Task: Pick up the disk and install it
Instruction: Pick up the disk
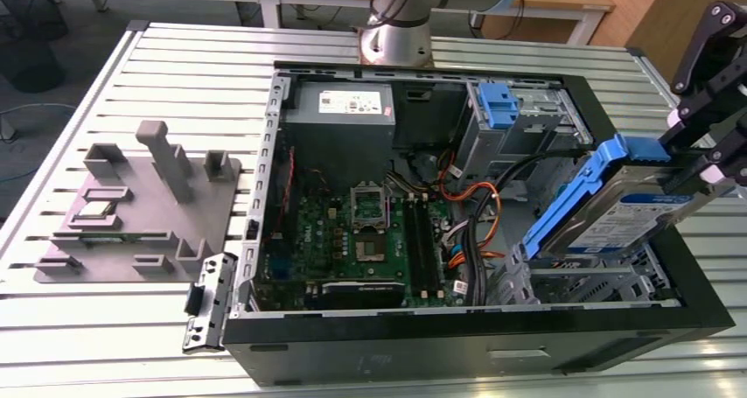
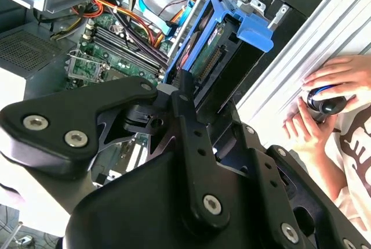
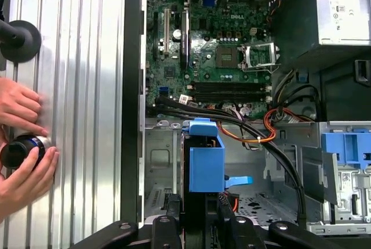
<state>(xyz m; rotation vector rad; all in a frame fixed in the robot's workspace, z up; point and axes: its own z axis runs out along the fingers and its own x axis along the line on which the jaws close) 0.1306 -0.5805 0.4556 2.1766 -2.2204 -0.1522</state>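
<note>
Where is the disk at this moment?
The disk is at the exterior view's right, held tilted in the gripper. It hangs above the metal drive cage inside the open computer case.

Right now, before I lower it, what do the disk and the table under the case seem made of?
The disk, held by the gripper: body looks like bare metal, silver-grey with a dull sheen; its carrier frame looks like moulded plastic, evenly bright blue. The table: probably aluminium, pale silver, with long straight ribs like extruded profiles.
</note>
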